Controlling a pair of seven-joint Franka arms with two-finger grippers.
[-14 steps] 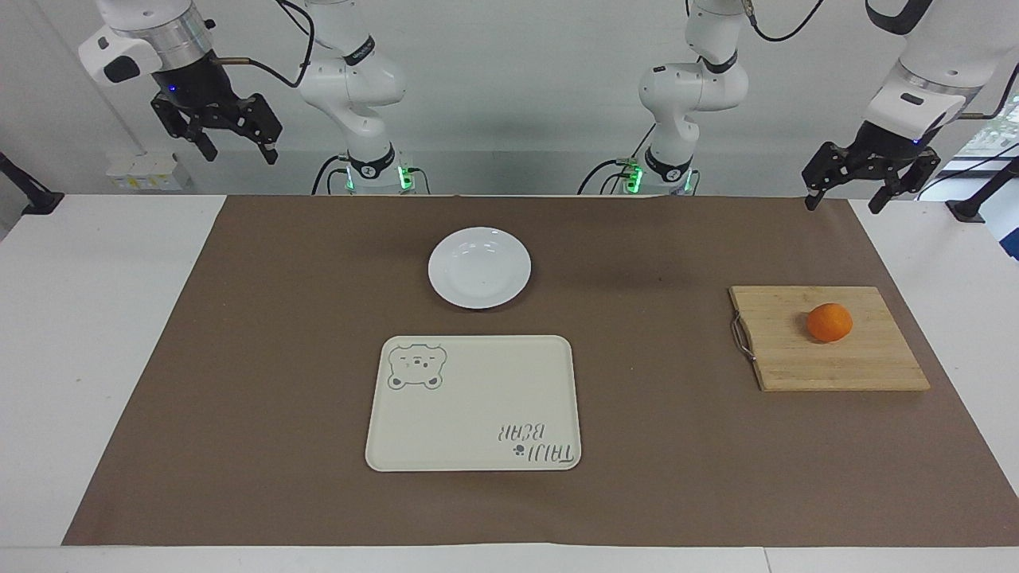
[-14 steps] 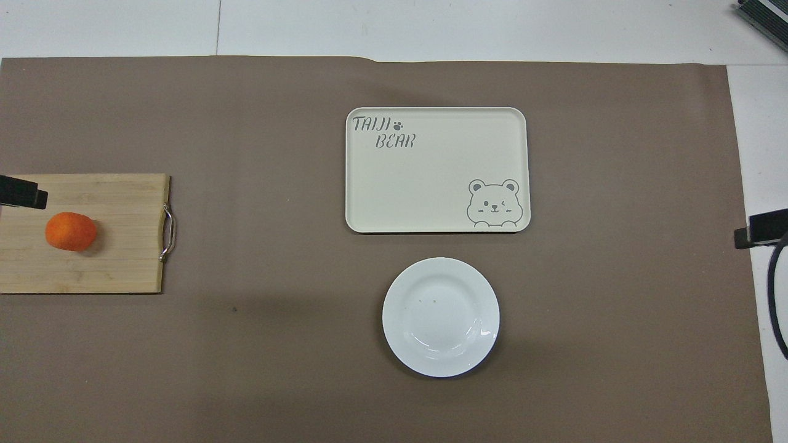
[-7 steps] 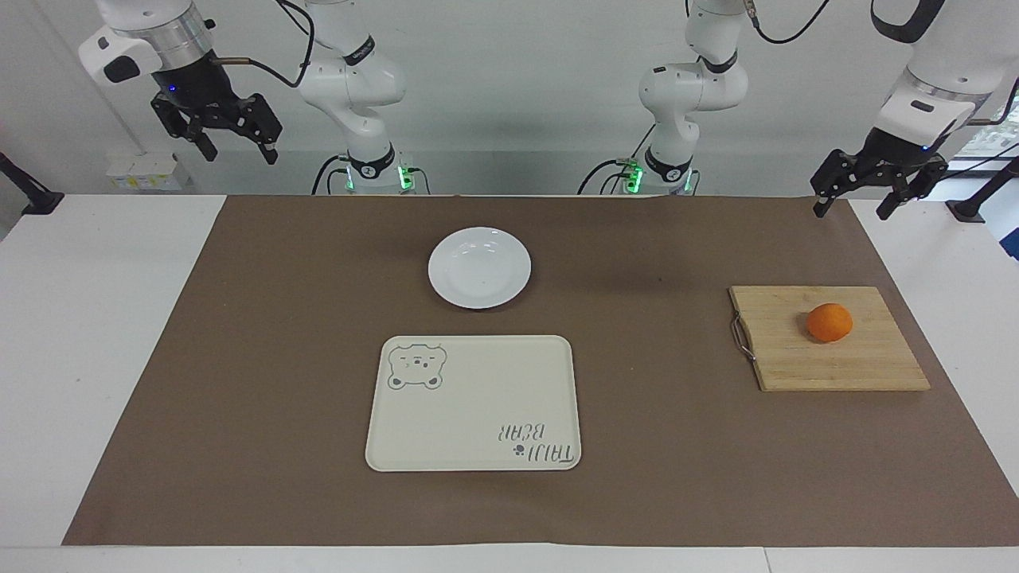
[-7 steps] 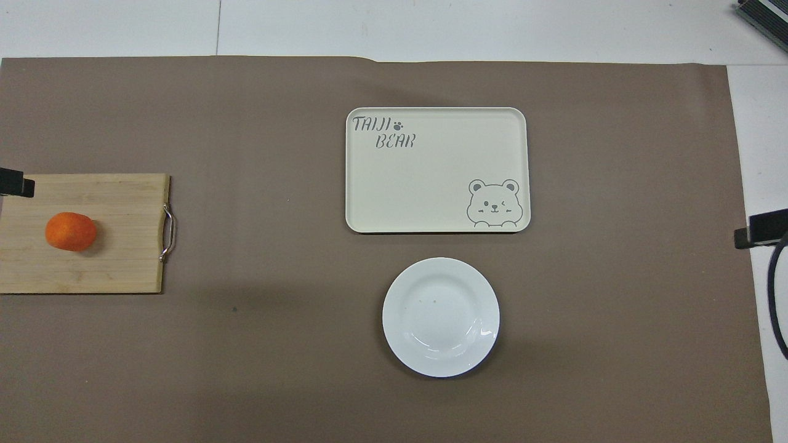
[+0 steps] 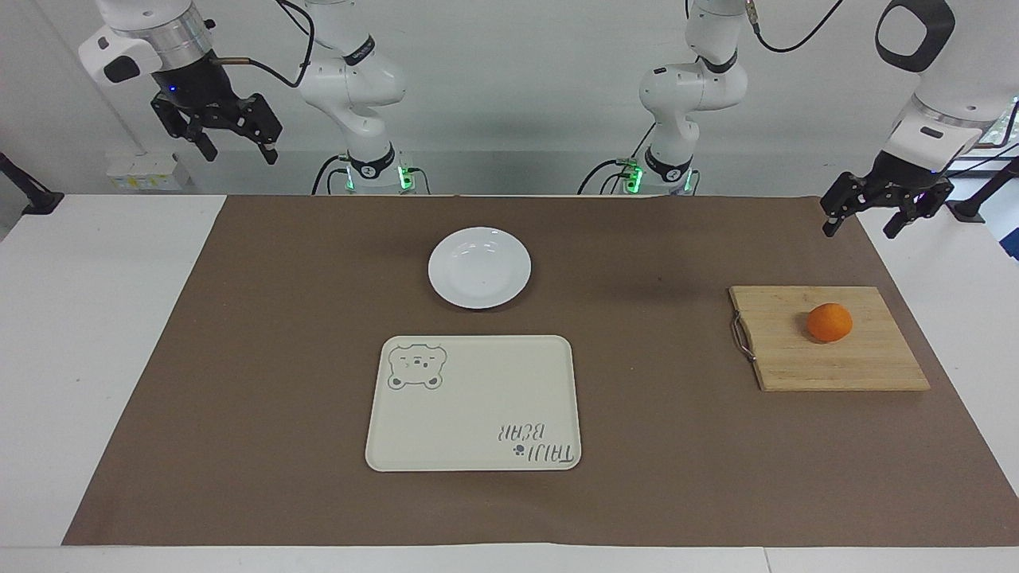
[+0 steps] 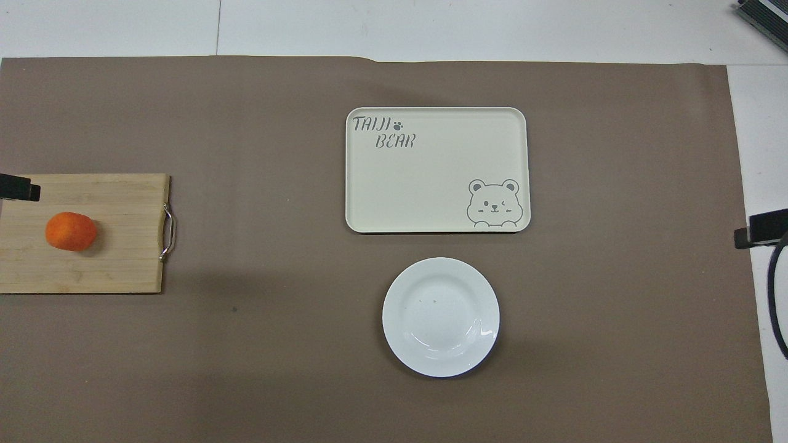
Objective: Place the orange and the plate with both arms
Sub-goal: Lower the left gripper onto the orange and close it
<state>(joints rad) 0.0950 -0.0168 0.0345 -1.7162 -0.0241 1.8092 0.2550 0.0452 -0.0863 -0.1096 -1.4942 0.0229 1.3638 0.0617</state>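
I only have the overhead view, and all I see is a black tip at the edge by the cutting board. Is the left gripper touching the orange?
Observer: No. In the facing view the left gripper hangs in the air, apart from the orange, which sits on the cutting board.
Operator: Are its fingers open?
Observer: Yes, they are spread open with nothing between them.
Operator: And the right gripper?
Observer: The right gripper is open too. It is raised high at the right arm's end of the table, well away from the plate, and holds nothing.
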